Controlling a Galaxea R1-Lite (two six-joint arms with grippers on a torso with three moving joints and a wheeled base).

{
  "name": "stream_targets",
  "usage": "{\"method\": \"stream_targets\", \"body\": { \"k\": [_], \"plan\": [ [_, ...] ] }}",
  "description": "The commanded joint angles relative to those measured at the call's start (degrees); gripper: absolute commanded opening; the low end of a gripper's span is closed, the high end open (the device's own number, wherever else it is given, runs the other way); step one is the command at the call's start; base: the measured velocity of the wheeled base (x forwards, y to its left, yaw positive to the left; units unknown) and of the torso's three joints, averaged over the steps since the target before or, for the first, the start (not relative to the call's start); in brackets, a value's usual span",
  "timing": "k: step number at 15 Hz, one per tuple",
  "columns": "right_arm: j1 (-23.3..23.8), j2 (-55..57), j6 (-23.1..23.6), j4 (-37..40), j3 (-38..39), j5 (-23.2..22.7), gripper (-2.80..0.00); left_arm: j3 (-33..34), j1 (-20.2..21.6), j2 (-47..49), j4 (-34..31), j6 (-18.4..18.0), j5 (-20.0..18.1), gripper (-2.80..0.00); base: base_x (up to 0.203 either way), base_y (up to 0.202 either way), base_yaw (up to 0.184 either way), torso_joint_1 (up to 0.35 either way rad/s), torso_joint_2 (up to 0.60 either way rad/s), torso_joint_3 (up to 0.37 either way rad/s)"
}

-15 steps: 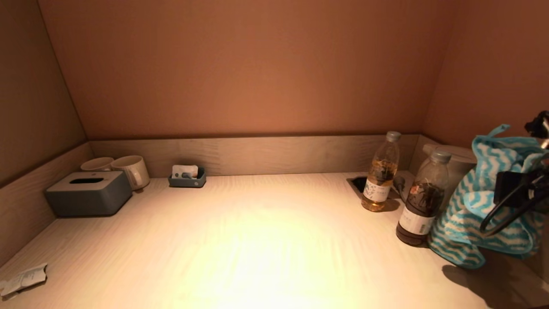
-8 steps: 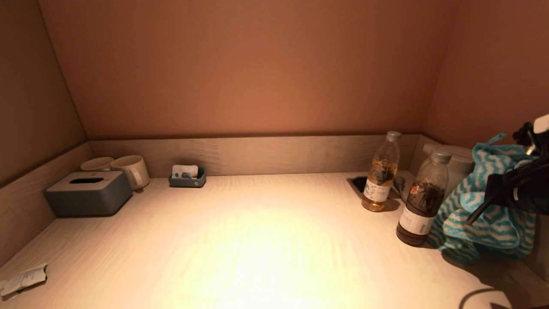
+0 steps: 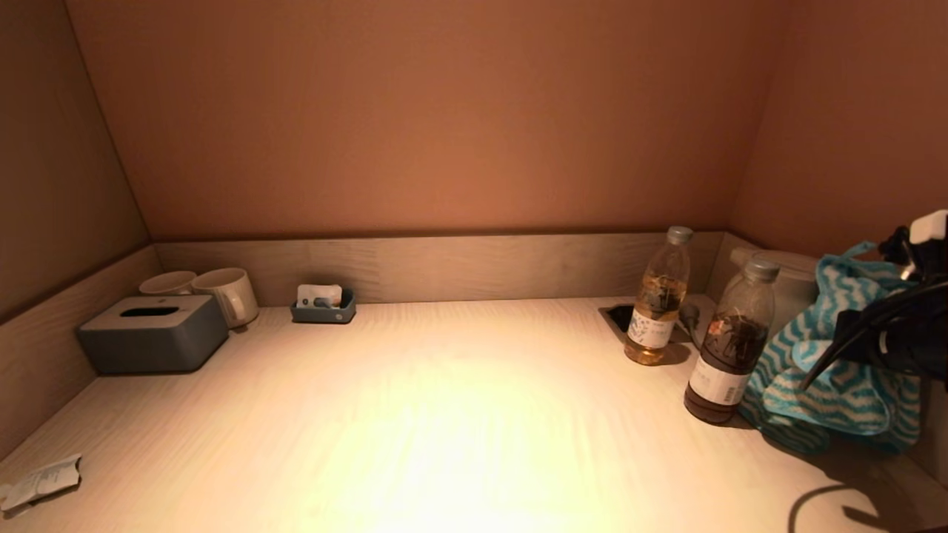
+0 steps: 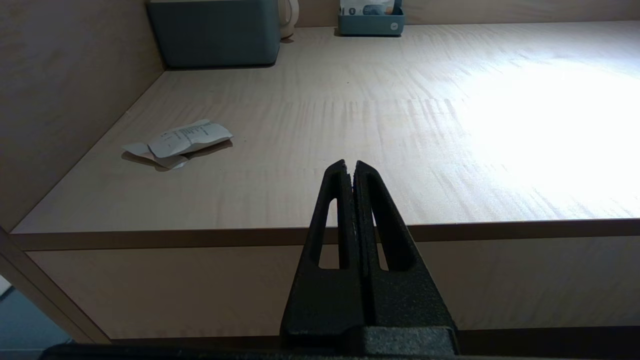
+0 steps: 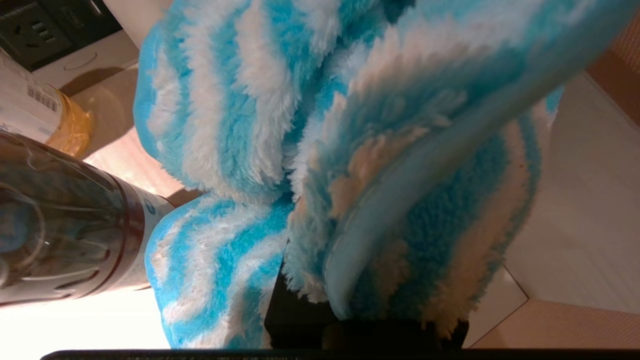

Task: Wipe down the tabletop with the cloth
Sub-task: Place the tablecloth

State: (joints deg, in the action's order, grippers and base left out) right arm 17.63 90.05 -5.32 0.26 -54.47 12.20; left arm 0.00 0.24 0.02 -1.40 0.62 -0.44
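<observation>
A crumpled paper slip (image 3: 41,481) is seen at the near left edge of the worktop (image 3: 444,414), close to the left side wall. The left gripper (image 4: 350,172) is held just off the worktop's front edge, above its surface level, with its two fingers pressed together and nothing between them. Further back on the left, a grey tissue box (image 3: 152,333) is placed against the side wall, and two white mugs (image 3: 204,290) are set just behind it, touching each other. A small blue-grey tray (image 3: 324,307) holding packets is found against the back ledge. The middle of the worktop is brightly lit. Towards the right, a bottle of amber drink (image 3: 658,300) is stood upright beside a recessed socket panel (image 3: 618,317), and a bottle of dark drink (image 3: 729,344) is stood nearer the front. Just beside the dark bottle, the blue-and-white striped cloth (image 3: 822,377) is held bunched by the right gripper (image 3: 889,337), its lower folds resting on the worktop. A white kettle (image 3: 789,277) is partly hidden behind the cloth in the far right corner.
</observation>
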Motion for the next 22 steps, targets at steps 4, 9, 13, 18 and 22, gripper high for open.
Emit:
{"method": "stream_targets", "body": {
  "k": [4,9,13,18,22],
  "plan": [
    [0.0,-0.3,0.0,0.1,0.5,-0.3,-2.80,0.0,0.0,0.0,0.0,0.0,0.0,-2.80,0.000,0.000,0.000,0.000,0.00,0.000],
    [0.0,-0.4,-0.1,0.0,0.7,-0.3,-2.80,0.0,0.0,0.0,0.0,0.0,0.0,-2.80,0.000,0.000,0.000,0.000,0.00,0.000],
    [0.0,-0.7,-0.1,0.0,0.7,-0.4,0.00,0.0,0.0,0.0,0.0,0.1,0.0,-2.80,0.000,0.000,0.000,0.000,0.00,0.000],
    [0.0,-1.3,0.0,0.1,0.7,-0.4,0.00,0.0,0.0,0.0,0.0,0.1,0.0,-2.80,0.000,0.000,0.000,0.000,0.00,0.000],
    [-0.1,-4.3,0.1,0.3,1.7,-0.4,0.00,0.0,0.0,0.0,0.0,0.0,0.0,-2.80,0.000,0.000,0.000,0.000,0.00,0.000]
  ]
}}
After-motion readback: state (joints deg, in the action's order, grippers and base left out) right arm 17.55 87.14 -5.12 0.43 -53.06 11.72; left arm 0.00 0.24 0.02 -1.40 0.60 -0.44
